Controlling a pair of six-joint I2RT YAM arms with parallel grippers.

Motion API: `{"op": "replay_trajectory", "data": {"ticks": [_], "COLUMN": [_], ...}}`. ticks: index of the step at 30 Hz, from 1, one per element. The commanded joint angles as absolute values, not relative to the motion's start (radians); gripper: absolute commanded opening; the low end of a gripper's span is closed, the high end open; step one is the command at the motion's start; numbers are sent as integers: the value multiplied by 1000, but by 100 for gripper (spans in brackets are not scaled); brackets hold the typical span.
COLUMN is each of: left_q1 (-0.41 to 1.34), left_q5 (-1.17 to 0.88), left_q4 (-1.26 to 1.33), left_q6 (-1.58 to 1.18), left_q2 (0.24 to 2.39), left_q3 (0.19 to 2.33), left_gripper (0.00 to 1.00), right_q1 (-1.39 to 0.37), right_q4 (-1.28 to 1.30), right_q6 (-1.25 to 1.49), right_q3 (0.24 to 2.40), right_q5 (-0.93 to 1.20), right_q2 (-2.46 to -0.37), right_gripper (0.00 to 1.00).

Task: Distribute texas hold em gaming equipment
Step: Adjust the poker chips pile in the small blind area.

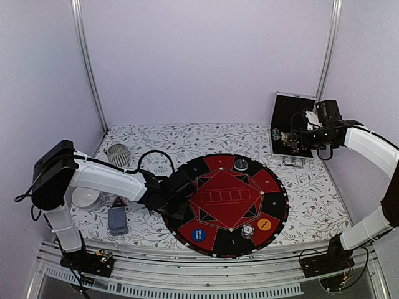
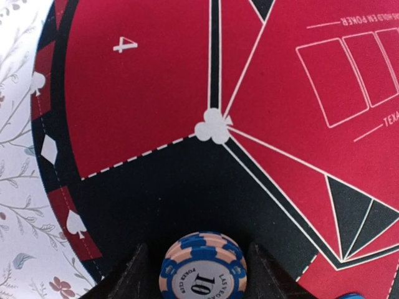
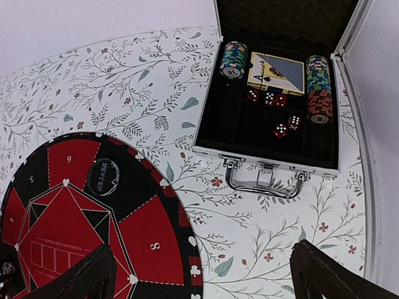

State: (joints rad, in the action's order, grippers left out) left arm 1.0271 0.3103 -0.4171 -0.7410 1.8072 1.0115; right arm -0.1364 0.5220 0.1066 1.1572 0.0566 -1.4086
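**A striped chip between the left fingers, over the mat's black wedge**

The blue-and-peach striped poker chip [image 2: 202, 274] marked 10 (perhaps a short stack, hard to tell) sits between the fingers of the left gripper [image 2: 198, 258], over a black wedge at the left rim of the round red-and-black felt poker mat [image 2: 143, 99]. The jaws flank it closely, but I cannot tell whether they grip it. The likely failure is a weak or off-centre pinch, which would let the chip slip, tip on edge or roll off onto the flowered cloth. The blue marker disc [image 1: 198, 235], the orange marker disc [image 1: 264, 224] and the grey-blue playing cards [image 1: 117, 219] lie well apart from it, and nothing blocks the wedge. The right gripper [image 3: 201, 246] hangs wide open and empty near the open black silver-edged case [image 3: 274, 159]. The ribbed grey cup [image 1: 117, 154] stands behind the left arm.
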Motion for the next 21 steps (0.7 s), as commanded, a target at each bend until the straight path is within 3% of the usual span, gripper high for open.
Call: {"op": "replay_trajectory", "data": {"ticks": [1, 4, 7, 14, 21], "left_q1": [1017, 1018, 1019, 1019, 1019], "left_q5": [278, 271, 256, 238, 237], "left_q4": [-461, -459, -459, -459, -451], "left_q6": [-753, -742, -735, -726, -717], "left_q2": [1797, 1805, 1807, 1799, 1805], "left_q3": [998, 1007, 1012, 1012, 1013], "left_gripper": [57, 59, 54, 41, 22], "right_q1": [-137, -137, -136, -137, -136], "right_q4": [503, 503, 504, 505, 506], "right_q6": [95, 94, 94, 92, 90], "right_q3": [1146, 1145, 1146, 1146, 1146], "right_q5": [36, 35, 35, 31, 29], "right_q2": [-1388, -1388, -1388, -1386, -1387], "right_gripper": [99, 99, 99, 99, 99]}}
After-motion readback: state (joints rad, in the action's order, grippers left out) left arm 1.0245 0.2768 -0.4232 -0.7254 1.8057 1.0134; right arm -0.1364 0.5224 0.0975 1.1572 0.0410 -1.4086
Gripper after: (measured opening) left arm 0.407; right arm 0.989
